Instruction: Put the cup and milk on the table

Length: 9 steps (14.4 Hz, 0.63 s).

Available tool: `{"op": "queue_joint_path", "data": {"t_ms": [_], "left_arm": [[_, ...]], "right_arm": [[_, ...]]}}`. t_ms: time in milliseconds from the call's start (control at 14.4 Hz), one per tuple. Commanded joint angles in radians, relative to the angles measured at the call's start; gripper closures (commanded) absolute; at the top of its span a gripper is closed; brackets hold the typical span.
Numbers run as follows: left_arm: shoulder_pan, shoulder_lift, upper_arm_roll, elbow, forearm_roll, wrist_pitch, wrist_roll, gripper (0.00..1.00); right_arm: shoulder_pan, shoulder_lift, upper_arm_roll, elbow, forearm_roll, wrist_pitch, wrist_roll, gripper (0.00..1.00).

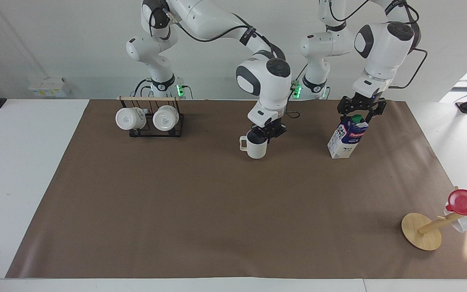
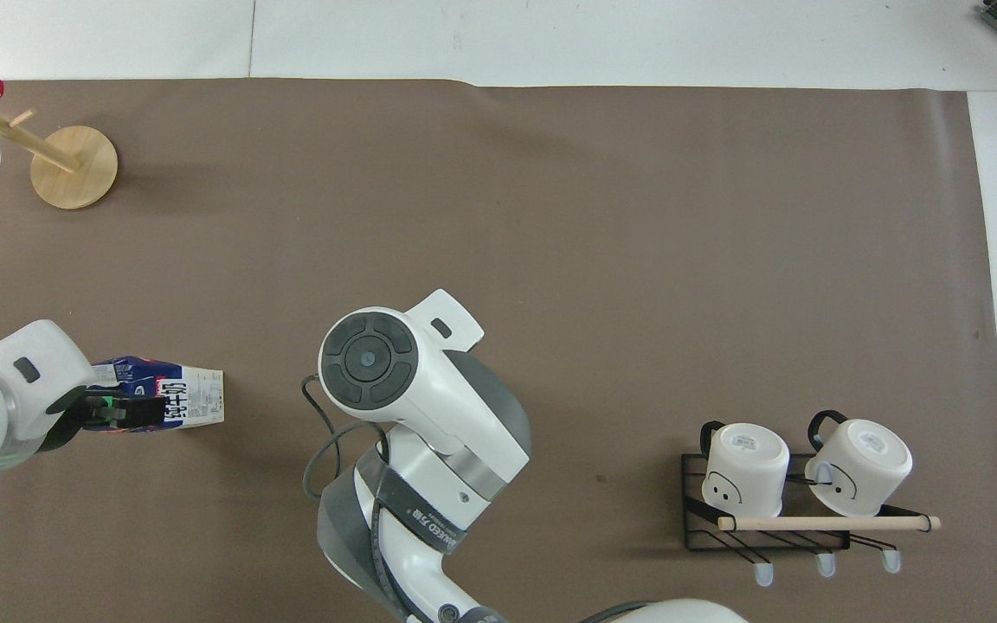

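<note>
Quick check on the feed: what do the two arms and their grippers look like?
Both arms are glossy white with dark grey joint caps and bands, and a black cable runs along each. The left gripper and the right gripper are black, skeletal linkages. Green lights glow at both bases.
</note>
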Motion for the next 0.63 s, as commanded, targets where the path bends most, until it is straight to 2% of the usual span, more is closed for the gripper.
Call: {"op": "queue_joint_path", "data": {"t_ms": [0, 208, 556], "left_arm": [[0.010, -0.024, 0.000, -0.059, 0.010, 0.066, 0.034, 0.00], [0.013, -0.024, 0.001, -0.059, 0.010, 0.066, 0.055, 0.00], [0.021, -0.014, 0.001, -0.052, 0.010, 0.066, 0.061, 0.35]], "right_arm": [[0.004, 0.018, -0.002, 0.027, 0.012, 0.011, 0.023, 1.00], [0.004, 0.016, -0.002, 0.024, 0.021, 0.022, 0.023, 1.00], [-0.004, 0.013, -0.002, -0.016, 0.022, 0.056, 0.021, 1.00]]}}
